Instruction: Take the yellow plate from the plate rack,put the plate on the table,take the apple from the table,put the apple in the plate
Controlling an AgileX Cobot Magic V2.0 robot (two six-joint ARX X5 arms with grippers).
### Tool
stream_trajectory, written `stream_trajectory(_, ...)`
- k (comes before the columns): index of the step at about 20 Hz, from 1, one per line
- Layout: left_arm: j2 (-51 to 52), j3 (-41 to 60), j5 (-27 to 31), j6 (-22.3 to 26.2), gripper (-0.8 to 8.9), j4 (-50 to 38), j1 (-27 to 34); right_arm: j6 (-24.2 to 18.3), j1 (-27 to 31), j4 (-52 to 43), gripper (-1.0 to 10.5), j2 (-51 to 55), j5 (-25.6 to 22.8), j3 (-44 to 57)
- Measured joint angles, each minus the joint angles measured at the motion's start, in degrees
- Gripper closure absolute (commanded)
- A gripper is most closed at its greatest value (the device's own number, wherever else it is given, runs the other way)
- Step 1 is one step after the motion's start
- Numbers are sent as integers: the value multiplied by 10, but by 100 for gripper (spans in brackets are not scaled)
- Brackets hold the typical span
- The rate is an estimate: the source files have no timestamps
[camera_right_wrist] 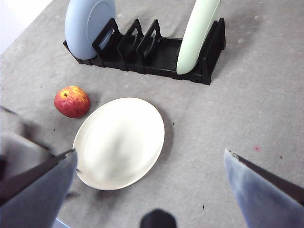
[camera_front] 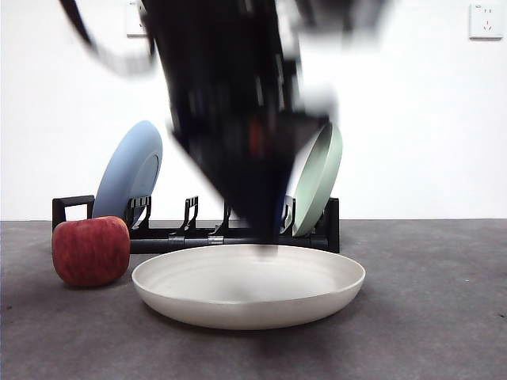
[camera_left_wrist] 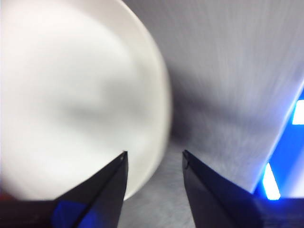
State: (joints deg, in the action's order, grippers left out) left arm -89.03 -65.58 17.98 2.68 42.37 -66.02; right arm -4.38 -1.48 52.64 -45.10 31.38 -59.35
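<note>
The yellow plate (camera_front: 245, 310) lies flat on the table (camera_front: 428, 301) in front of the plate rack (camera_front: 198, 236). The apple (camera_front: 91, 249) stands on the table beside the plate's rim, on the blue plate's side. My left gripper (camera_front: 269, 241) moves, blurred, by the plate's near rim; its jaws are open and empty just past the plate's edge (camera_left_wrist: 71, 95) in the left wrist view (camera_left_wrist: 154, 154). My right gripper (camera_right_wrist: 149, 152) is open and empty high above, looking down on the plate (camera_right_wrist: 118, 142), apple (camera_right_wrist: 72, 101) and rack (camera_right_wrist: 156, 57).
A blue plate (camera_front: 131, 170) stands in the rack at its handle end and a pale green plate (camera_front: 321, 178) at the other end; both show in the right wrist view, blue (camera_right_wrist: 89, 21) and green (camera_right_wrist: 197, 33). The slots between them hold nothing.
</note>
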Motion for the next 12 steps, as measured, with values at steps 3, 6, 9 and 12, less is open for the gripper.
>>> stream_trajectory(3, 133, 0, 0, -38, 621, 0, 17, 0, 0, -9, 383, -11, 19, 0)
stream_trajectory(6, 264, 0, 0, -78, 626, 0, 35, 8, -3, -35, 384, -34, 63, 0)
stream_trajectory(9, 377, 0, 1, -110, 739, 0, 43, 20, -42, -85, 383, -62, 73, 0)
stream_trajectory(12, 444, 0, 1, -126, 821, 2, 43, 41, -106, -152, 383, -98, 70, 0)
